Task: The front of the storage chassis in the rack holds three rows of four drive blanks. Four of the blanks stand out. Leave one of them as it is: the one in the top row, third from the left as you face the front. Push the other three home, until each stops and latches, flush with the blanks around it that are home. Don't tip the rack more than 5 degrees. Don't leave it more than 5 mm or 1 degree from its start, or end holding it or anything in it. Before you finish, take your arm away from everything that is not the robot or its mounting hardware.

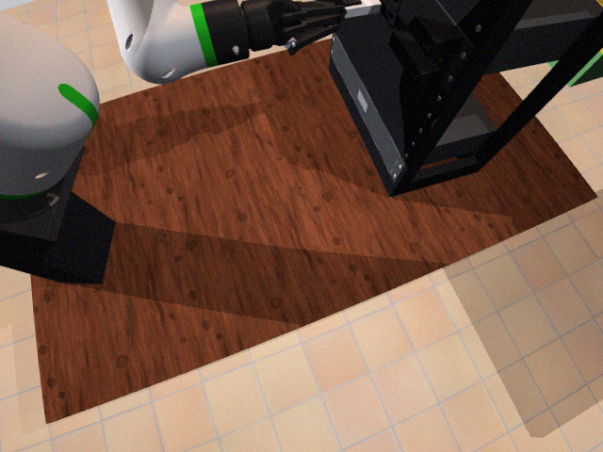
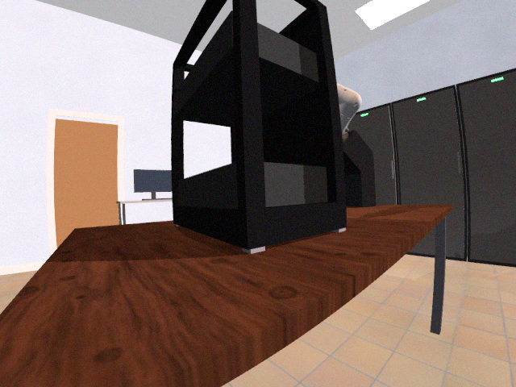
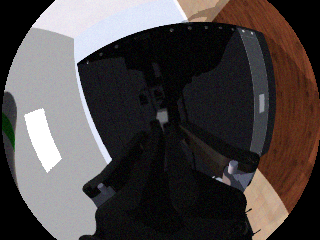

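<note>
Wood table (image 1: 234, 204) carries the black rack (image 1: 467, 63) at its far corner. Gripper (image 1: 340, 13), fingers pinched together on a small pale block, meets the chassis (image 1: 363, 104) front.

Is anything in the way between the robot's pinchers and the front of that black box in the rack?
Nothing visible is. From the top, the shut gripper already sits right at the chassis front, up near the rack. The drive blanks themselves can't be made out.

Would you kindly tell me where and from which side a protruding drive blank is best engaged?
Rather than gripping, I'd press its front face squarely with the block in the shut fingers, coming straight at the rack front, since blanks there slide inward to latch.
</note>
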Controlling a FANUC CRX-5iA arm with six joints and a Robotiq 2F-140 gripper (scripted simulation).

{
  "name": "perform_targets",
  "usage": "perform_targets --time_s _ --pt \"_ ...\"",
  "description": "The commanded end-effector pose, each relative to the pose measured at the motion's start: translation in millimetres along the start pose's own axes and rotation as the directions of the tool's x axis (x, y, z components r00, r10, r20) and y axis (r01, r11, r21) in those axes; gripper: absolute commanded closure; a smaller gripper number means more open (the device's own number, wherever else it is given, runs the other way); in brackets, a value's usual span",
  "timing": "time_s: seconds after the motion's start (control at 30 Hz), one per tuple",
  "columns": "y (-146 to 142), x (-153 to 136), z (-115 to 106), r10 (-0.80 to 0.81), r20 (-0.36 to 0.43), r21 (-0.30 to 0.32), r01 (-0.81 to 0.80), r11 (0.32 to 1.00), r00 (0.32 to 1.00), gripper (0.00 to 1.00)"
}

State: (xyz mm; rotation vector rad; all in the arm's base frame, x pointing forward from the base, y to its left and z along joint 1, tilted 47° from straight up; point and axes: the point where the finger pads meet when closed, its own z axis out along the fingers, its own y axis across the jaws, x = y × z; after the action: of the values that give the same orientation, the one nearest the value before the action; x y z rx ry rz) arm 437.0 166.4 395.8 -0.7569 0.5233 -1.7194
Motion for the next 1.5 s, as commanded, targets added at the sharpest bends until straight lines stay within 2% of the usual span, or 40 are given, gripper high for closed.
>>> perform_targets --time_s 0.0,0.4,1.47 --pt "-0.1 -0.1 0.0 0.0 0.0 0.0 0.0 1.0 1.0 1.0" --pt "-0.1 -0.1 0.4 0.0 0.0 0.0 0.0 1.0 1.0 1.0" --pt "-0.1 -0.3 20.0 0.0 0.0 0.0 0.0 1.0 1.0 1.0"
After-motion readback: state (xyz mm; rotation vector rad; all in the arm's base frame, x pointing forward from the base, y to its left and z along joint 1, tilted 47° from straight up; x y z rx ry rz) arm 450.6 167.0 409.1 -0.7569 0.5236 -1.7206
